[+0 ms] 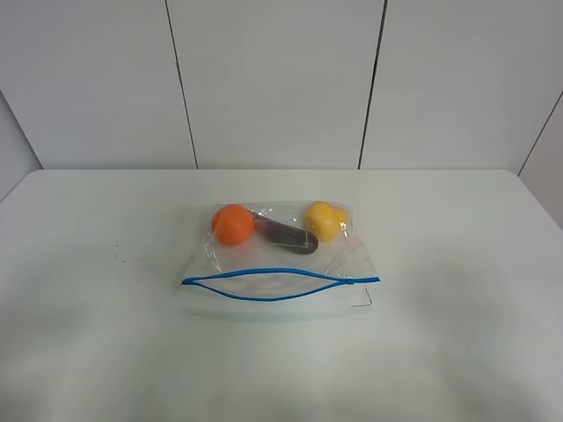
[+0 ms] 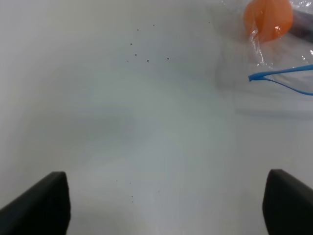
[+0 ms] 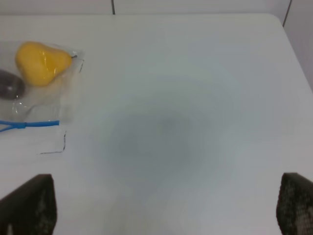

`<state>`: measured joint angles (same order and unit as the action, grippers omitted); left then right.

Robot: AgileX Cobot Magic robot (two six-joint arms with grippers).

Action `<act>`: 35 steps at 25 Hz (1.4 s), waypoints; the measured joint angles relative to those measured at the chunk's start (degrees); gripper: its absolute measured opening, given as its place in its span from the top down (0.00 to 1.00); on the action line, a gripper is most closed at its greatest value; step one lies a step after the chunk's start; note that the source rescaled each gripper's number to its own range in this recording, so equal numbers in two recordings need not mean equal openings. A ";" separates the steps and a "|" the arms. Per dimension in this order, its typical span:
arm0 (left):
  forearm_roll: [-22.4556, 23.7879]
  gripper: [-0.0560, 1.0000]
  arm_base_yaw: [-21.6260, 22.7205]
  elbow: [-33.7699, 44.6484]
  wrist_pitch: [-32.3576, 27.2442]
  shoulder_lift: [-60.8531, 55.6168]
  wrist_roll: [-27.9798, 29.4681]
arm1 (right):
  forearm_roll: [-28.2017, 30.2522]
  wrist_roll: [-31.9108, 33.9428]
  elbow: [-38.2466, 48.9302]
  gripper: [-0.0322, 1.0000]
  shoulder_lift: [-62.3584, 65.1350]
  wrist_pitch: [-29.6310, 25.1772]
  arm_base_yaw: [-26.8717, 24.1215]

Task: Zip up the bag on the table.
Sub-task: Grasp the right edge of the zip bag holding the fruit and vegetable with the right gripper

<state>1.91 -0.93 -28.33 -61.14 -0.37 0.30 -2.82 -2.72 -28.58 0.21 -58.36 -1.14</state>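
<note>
The clear plastic bag lies flat in the middle of the white table. An orange ball, a dark oblong item and a yellow item show through it. Its blue zipper strip runs along the near edge and gapes open in a lens shape. In the left wrist view my left gripper stands open over bare table, with the bag's corner well off to one side. My right gripper is open too, the yellow item and zipper end off to its side. Neither gripper shows in the exterior high view.
A pale panelled wall rises behind the table. A few small dark specks dot the tabletop left of the bag. The table's right edge and far edge lie well away from the bag.
</note>
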 joint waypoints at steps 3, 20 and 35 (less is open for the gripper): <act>0.00 0.14 0.00 0.00 0.00 0.00 0.00 | -0.06 0.00 0.00 0.00 0.00 0.00 0.00; 0.00 0.14 0.00 0.00 0.00 0.00 0.00 | -0.89 -0.83 -1.73 0.00 -5.37 -0.41 0.00; 0.00 0.14 0.00 0.00 0.00 0.00 0.00 | -22.28 -14.49 -5.27 0.00 -61.10 19.09 0.50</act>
<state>1.91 -0.93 -28.33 -61.14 -0.37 0.30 -25.10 -17.20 -33.86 -60.89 -39.28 -0.65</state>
